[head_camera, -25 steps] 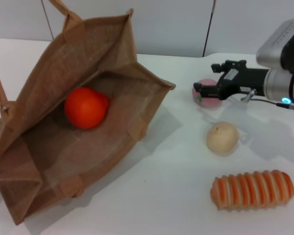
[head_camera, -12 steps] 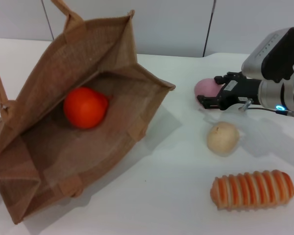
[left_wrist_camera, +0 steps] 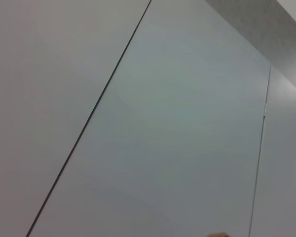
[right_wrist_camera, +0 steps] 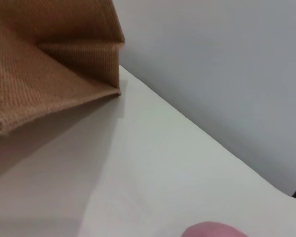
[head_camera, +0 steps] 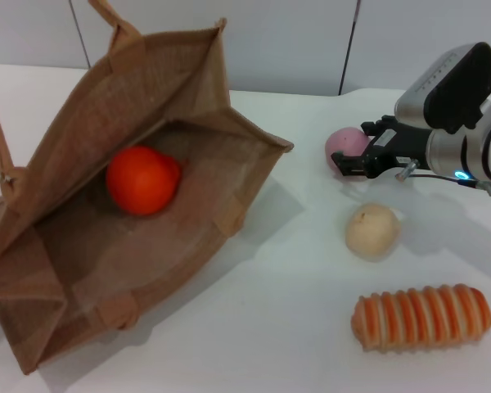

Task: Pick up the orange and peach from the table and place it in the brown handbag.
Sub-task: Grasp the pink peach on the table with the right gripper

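Reaching in from the right edge of the head view, the right gripper sits in the upper right of the frame with its black fingers spread either side of the peach, not visibly pressed onto it. That pink fruit rests on the white table, partly hidden behind the fingers. In the right wrist view only its top shows at the bottom edge.

Lying on its side across the left half of the frame, the brown handbag has its mouth gaping toward the camera. The orange sits inside it against the woven wall. One corner of the bag points toward the peach, with a stretch of bare table between them.

Below the gripper lies a pale beige ball, close by, and a striped loaf sits in the lower right. The left gripper is out of sight; its wrist camera sees only grey wall panels.
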Tool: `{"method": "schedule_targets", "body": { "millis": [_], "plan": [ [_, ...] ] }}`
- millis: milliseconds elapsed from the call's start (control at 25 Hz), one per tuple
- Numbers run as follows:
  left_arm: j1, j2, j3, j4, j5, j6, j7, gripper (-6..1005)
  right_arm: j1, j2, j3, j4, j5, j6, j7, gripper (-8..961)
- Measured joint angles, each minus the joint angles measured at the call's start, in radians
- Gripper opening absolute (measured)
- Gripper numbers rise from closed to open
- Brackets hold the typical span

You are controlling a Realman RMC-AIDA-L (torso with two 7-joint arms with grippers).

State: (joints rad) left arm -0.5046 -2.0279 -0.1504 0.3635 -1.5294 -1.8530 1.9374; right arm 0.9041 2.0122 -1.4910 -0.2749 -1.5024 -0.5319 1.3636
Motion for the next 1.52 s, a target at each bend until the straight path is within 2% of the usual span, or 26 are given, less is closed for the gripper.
{"method": "schedule_targets", "body": {
  "millis": [280, 600, 800, 1240, 1520],
  "plan": [
    [0.000, 0.000, 0.000, 0.000, 0.000, 0.000, 0.000, 124, 0.007, 0.001, 0.000, 0.009, -0.001, 0.001, 0.004, 749],
    [0.000, 0.000, 0.001, 0.000, 0.000, 0.000, 0.000, 124, 0.008, 0.002, 0.000, 0.008, -0.003, 0.002, 0.029, 572],
    [0.001, 0.000, 0.002, 0.000, 0.000, 0.000, 0.000, 124, 0.009, 0.003, 0.000, 0.007, -0.019, 0.003, 0.054, 510],
    [0.005, 0.000, 0.002, 0.000, 0.001, 0.002, 0.000, 123, 0.004, 0.004, 0.011, -0.004, -0.020, 0.000, 0.078, 417],
    [0.006, 0.001, 0.007, 0.000, 0.002, 0.004, 0.000, 123, -0.053, 0.002, 0.014, -0.095, -0.016, -0.009, 0.122, 389]
  ]
}}
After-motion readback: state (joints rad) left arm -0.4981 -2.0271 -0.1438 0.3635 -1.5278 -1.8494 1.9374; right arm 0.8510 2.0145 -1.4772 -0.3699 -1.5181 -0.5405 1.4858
